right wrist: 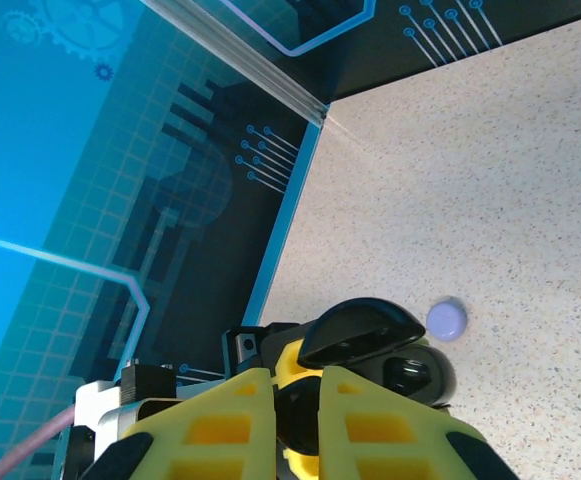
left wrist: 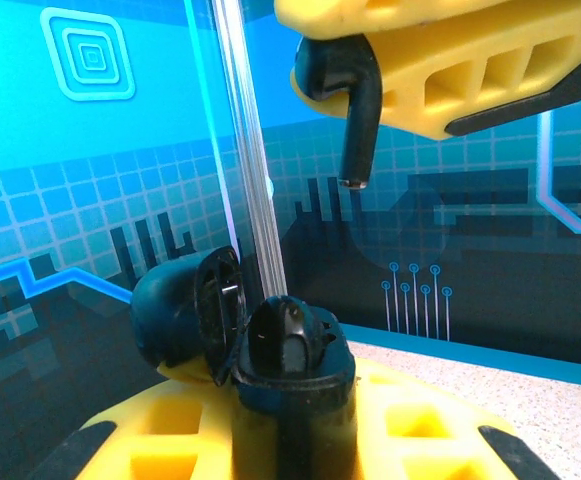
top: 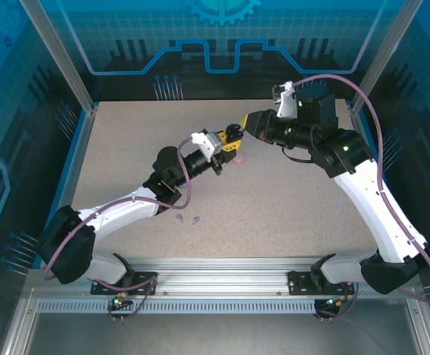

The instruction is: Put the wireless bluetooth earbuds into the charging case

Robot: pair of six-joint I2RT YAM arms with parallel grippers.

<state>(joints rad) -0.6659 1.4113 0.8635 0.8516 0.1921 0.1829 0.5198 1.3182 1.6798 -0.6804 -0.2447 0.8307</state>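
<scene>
left arm stretched forward and right from its base, forearm angled toward centre. left gripper jaws clamped on the black charging case. right arm rises from its base, bends at the elbow and reaches left. right gripper jaws nearly closed, pinching a black earbud, tips just beside the left gripper's.

Speckled table — two lilac earbuds lie near its front edge.
</scene>
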